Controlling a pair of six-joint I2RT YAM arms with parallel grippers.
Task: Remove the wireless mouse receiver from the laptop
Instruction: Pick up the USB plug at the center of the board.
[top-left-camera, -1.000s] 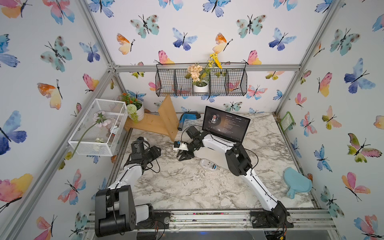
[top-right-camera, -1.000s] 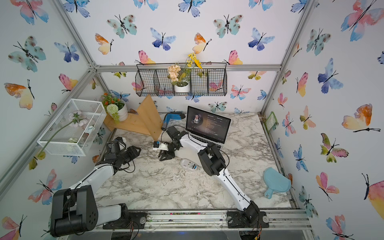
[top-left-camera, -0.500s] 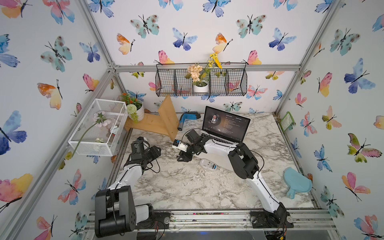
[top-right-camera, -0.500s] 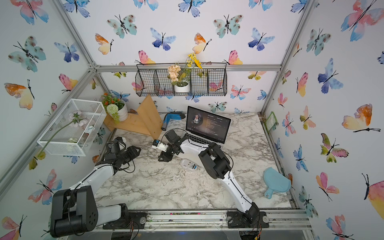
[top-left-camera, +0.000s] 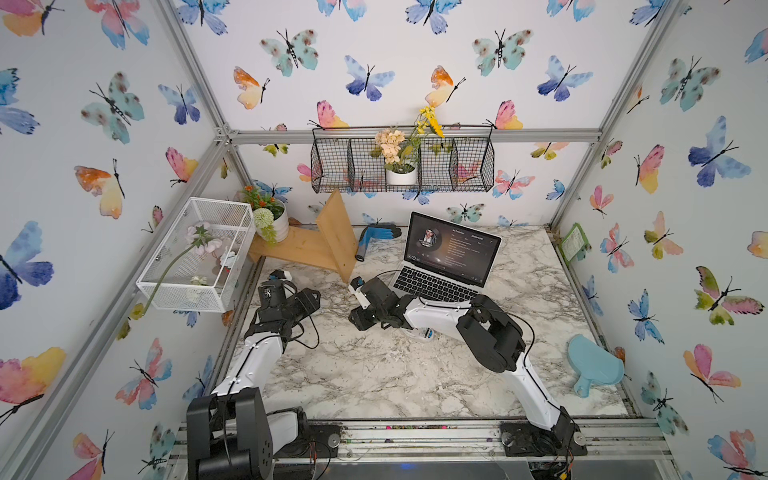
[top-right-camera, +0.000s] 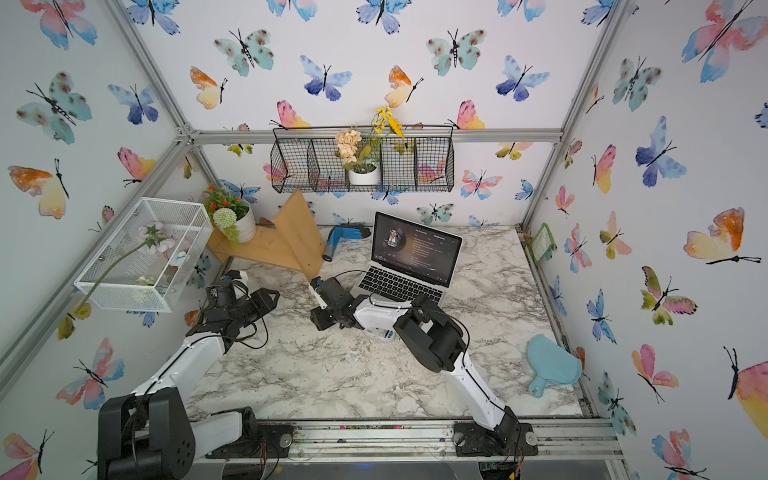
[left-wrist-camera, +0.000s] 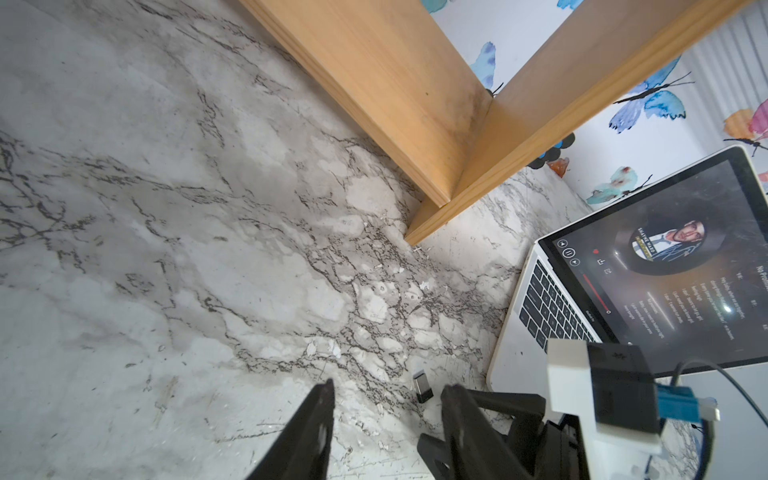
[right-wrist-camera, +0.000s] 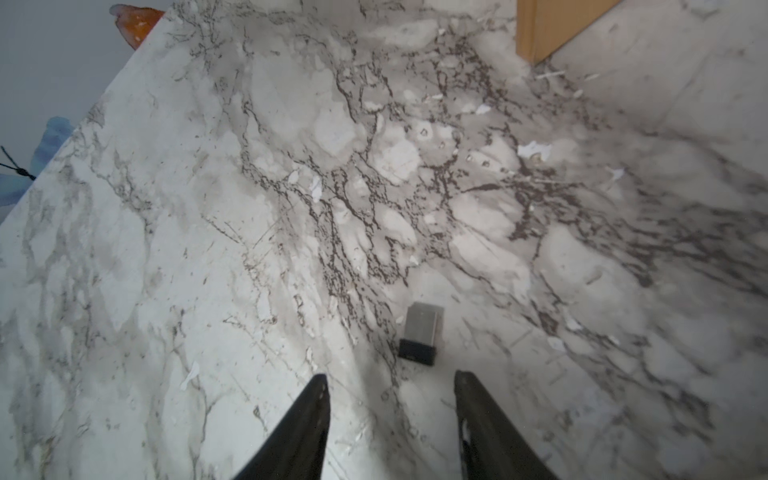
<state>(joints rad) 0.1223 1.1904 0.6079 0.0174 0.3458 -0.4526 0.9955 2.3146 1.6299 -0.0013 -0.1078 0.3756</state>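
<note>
Looking down, we see the wireless mouse receiver (right-wrist-camera: 419, 336) lying loose on the marble table (right-wrist-camera: 166, 249), left of the laptop (top-left-camera: 446, 257); our right gripper (right-wrist-camera: 390, 376) and left gripper (left-wrist-camera: 386, 385) both gape empty.

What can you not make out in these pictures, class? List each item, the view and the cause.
- Laptop ports: too small in both top views.
- Receiver: too small to find in top views.
- White item under right arm: mostly hidden, top views.
- Screen text: too small, top views; cut by the edge, left wrist view.
</note>
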